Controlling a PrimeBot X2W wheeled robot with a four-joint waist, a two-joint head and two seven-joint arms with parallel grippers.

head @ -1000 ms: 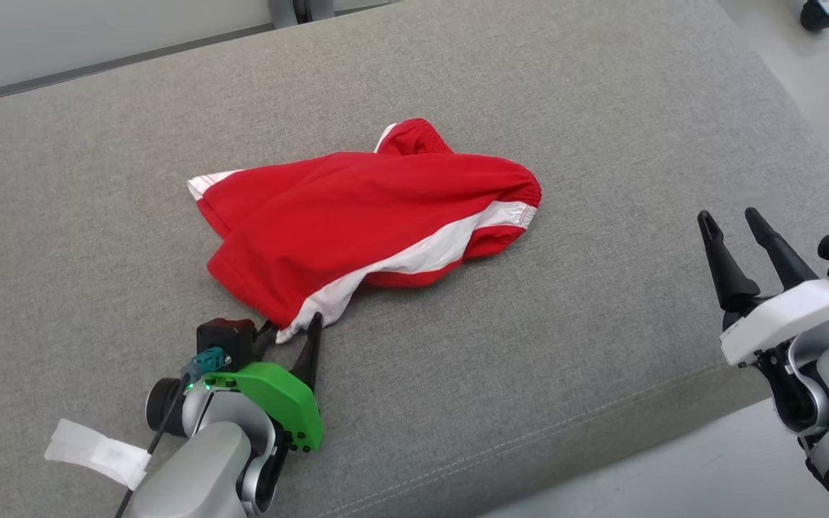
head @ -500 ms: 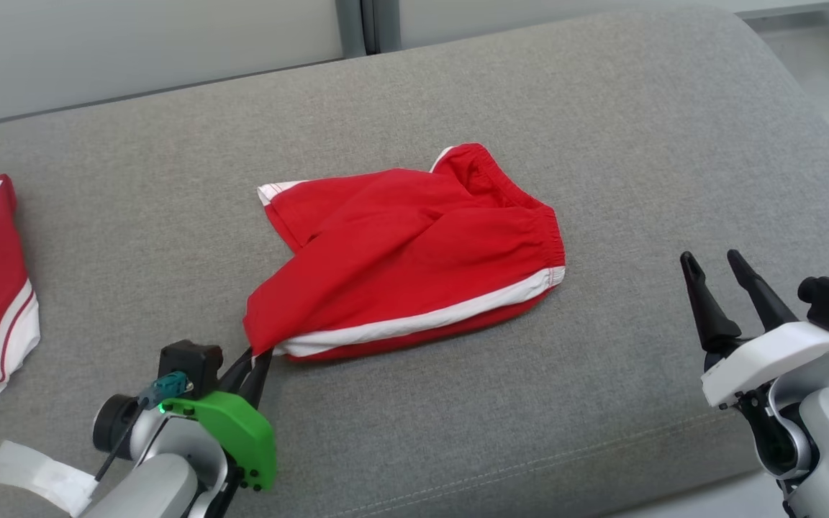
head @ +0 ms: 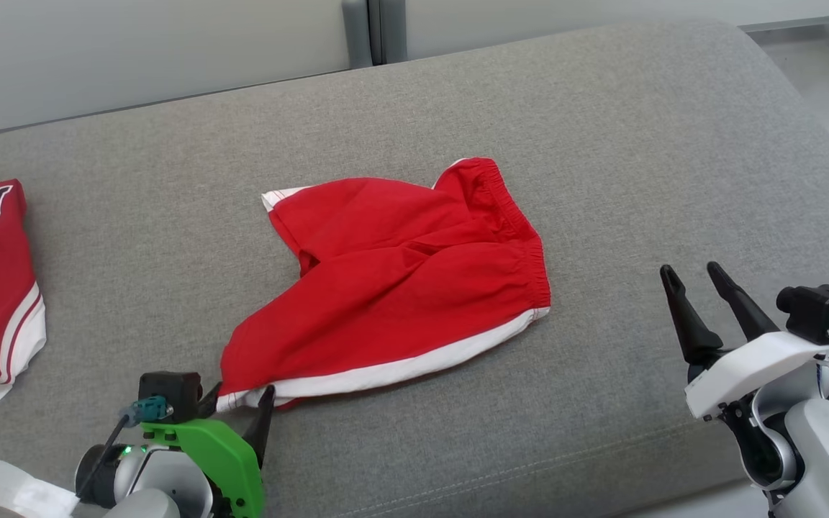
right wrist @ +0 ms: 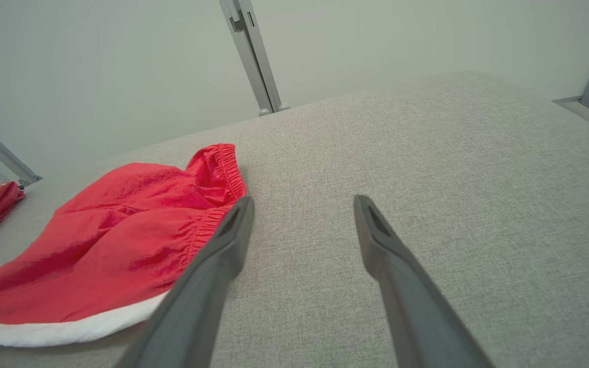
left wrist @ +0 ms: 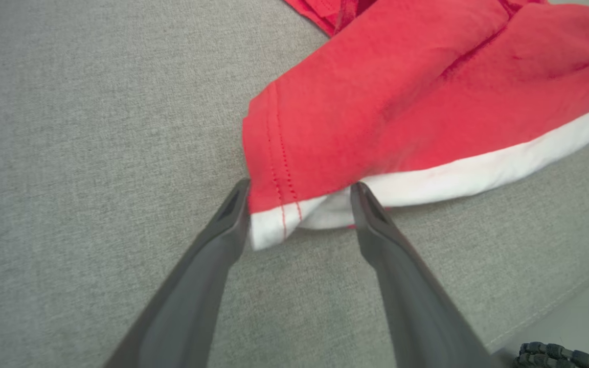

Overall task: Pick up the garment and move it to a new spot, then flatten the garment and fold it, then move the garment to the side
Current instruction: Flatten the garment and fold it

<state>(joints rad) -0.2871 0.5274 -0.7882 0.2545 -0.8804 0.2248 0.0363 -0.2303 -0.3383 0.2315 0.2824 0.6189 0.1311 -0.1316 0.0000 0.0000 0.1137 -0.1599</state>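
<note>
Grey cushion [head: 601,144] bears red shorts [head: 400,288]. Left gripper [head: 240,396] spread wide around shorts' hem corner, unclamped. Right gripper [head: 689,270] spread, empty, right of shorts.

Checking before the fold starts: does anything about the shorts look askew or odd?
Yes. The red shorts lie twisted on the grey cushion: creases run across the front, a fold is tucked between the legs, and the near hem corner sits between the open fingers of the left hand. Not flat yet.
</note>
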